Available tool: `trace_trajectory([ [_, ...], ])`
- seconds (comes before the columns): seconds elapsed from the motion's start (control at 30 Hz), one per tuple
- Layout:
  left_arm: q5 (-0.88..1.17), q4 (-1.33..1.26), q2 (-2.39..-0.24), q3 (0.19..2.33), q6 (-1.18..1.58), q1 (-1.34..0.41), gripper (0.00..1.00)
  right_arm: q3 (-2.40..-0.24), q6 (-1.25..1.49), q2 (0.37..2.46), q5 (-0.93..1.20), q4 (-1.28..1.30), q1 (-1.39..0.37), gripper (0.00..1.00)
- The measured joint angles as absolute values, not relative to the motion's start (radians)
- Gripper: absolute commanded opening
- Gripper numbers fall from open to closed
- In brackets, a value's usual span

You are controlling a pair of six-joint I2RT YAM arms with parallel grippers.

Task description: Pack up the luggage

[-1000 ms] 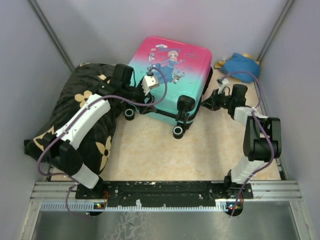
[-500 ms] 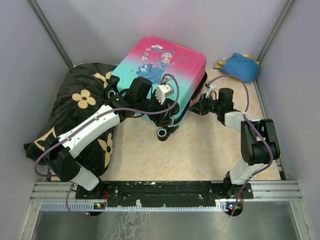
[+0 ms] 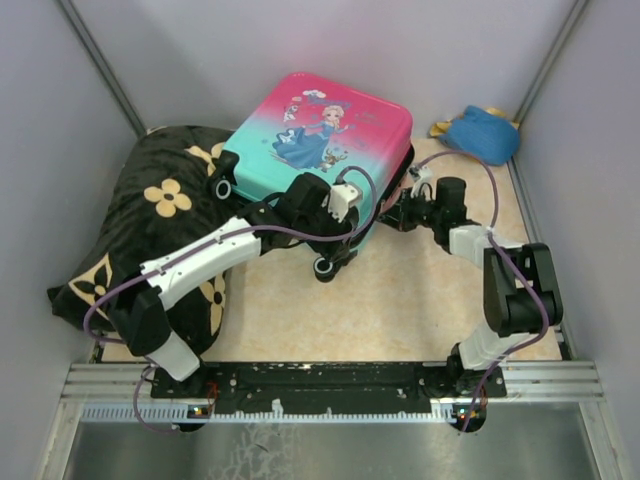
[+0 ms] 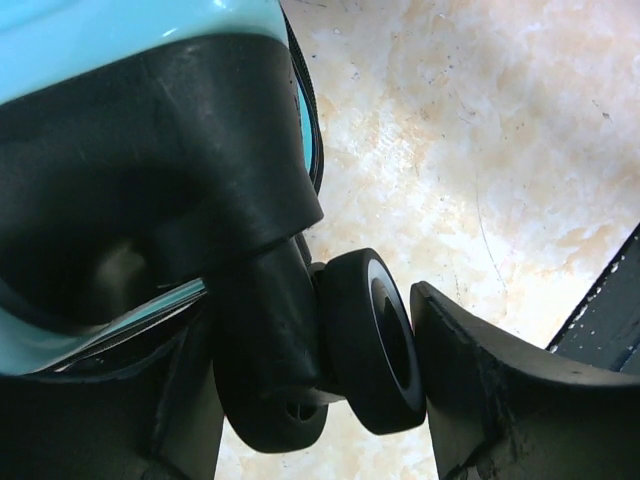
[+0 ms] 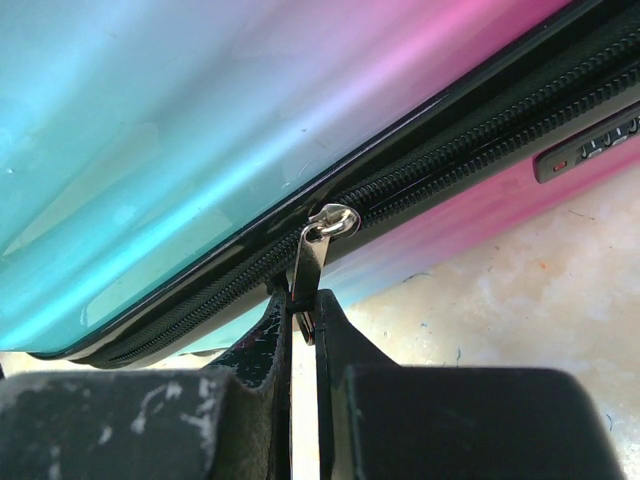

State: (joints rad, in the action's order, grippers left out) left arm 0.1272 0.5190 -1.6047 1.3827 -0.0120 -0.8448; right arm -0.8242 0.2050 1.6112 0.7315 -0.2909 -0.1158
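The luggage (image 3: 320, 125) lies closed and flat at the back middle, pink-to-teal shell with the princess print up. My left gripper (image 3: 335, 240) is at its near corner; in the left wrist view its jaws (image 4: 330, 370) hold a black caster wheel (image 4: 375, 340) between them, the right finger (image 4: 500, 400) touching the wheel. My right gripper (image 3: 400, 212) is at the suitcase's right side. In the right wrist view it (image 5: 303, 305) is shut on the silver zipper pull (image 5: 315, 255) on the black zipper (image 5: 480, 150).
The black blanket with tan flowers (image 3: 160, 220) lies bunched along the left, against the suitcase. A blue soft item (image 3: 485, 132) sits in the back right corner. Grey walls close in both sides and the back. Beige tabletop (image 3: 400, 300) shows in front.
The suitcase turned and slid left toward the blanket. My left gripper moved from the suitcase's left side to its near wheel. My right gripper followed leftward on the zipper pull.
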Motion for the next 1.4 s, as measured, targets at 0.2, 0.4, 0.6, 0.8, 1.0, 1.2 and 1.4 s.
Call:
trace_trajectory([
  [0.2, 0.149, 0.511, -1.613, 1.373, -0.129, -0.855, 0.00, -0.825, 0.171, 1.599, 0.730, -0.260, -0.081, 0.00],
  [0.4, 0.140, 0.430, -1.531, 1.255, -0.342, -0.868, 0.00, -0.847, 0.078, 1.588, 0.800, -0.162, 0.046, 0.00],
  [0.6, 0.161, 0.391, -1.431, 1.156, -0.587, -0.869, 0.00, -0.887, -0.038, 1.575, 0.872, -0.063, 0.158, 0.00],
  [0.8, 0.197, 0.451, -1.325, 1.079, -0.797, -0.840, 0.00, -0.892, -0.152, 1.573, 0.778, 0.031, 0.357, 0.00],
  [1.0, 0.222, 0.482, -1.274, 1.045, -0.910, -0.817, 0.00, -0.892, -0.289, 1.548, 0.862, 0.171, 0.377, 0.41],
  [1.2, 0.239, 0.513, -1.292, 1.073, -0.916, -0.811, 0.00, -0.776, -0.239, 1.406, 0.930, 0.025, 0.189, 0.65],
  [1.4, 0.245, 0.516, -1.293, 1.074, -0.919, -0.809, 0.00, -0.718, -0.199, 1.435, 0.950, -0.160, 0.028, 0.64],
])
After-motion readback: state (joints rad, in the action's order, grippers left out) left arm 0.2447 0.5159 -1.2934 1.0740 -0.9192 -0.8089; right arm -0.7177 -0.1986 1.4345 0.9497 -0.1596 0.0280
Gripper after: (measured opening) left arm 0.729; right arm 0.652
